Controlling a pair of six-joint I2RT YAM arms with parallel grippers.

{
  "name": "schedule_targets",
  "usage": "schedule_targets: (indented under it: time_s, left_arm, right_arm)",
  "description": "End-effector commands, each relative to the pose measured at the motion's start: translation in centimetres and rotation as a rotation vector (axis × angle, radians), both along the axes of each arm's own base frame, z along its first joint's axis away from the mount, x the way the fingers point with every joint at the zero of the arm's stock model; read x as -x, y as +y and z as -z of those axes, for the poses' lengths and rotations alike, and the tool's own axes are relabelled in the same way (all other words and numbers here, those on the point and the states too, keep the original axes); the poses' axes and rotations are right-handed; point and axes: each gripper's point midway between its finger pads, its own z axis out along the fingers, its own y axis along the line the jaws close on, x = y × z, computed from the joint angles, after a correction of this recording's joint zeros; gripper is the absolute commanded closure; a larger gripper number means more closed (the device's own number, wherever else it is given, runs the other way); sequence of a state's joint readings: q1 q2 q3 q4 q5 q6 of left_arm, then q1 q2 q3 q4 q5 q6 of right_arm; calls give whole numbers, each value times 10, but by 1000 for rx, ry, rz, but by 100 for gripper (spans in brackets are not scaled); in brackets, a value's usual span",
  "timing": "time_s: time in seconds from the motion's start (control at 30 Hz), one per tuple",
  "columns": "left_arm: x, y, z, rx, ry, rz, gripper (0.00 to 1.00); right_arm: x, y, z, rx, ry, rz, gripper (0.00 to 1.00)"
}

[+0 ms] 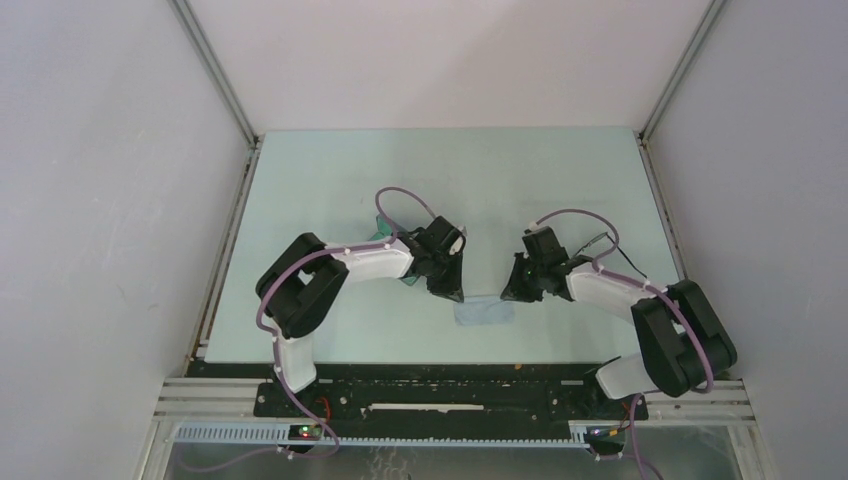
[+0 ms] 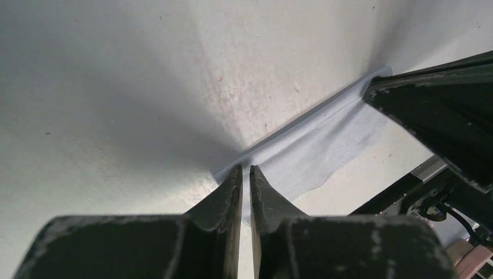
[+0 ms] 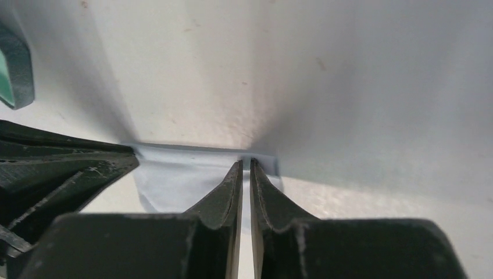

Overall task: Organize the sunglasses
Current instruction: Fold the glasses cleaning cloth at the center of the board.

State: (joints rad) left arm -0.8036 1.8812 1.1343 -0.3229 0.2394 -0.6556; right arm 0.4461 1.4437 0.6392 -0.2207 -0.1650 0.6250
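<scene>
White walls close round your pale green worktop point(image 1: 330, 170), and most of the job looks undone. Your left gripper point(image 1: 447, 287) and right gripper point(image 1: 512, 290) meet over the pale blue cloth point(image 1: 483, 313), which lies flat toward the near edge, about midway between the left and right edges. Each wrist view shows the jaws drawn to a narrow slit with their tips on an end corner of the cloth, so I judge both are pinching it, one at each end. The sunglasses point(image 1: 603, 242) seem to be the thin black lines just beyond your right forearm, toward the right edge. Nothing holds them, and they are not in the case point(image 1: 383, 232), which sits behind your left arm. By my reading you have yet to finish with the cloth and get the sunglasses stowed.

Much is hard to read. The frame is too slight to tell surely from a cable, or to say whether it is folded. Your left arm covers most of the case, so you cannot tell whether it is open. Neither wrist view shows the sunglasses.
</scene>
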Motion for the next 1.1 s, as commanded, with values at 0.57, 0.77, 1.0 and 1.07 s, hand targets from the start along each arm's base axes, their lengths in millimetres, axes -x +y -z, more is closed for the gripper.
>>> schedule_targets:
  time_s: [0.57, 0.77, 1.0, 1.07]
  left_arm:
    - [-11, 14, -33, -21, -86, -33, 84]
    - [-17, 14, -60, 2, -140, -49, 84]
    - [-26, 46, -86, -46, -234, -127, 82]
    - [-31, 57, -89, -50, -245, -156, 82]
  right_arm:
    - [16, -2, -48, -65, -117, -17, 82]
    - [26, -1, -15, 14, -41, -14, 83]
    - [37, -21, 0, 86, -11, -14, 83]
    - [34, -22, -10, 76, -44, -3, 82]
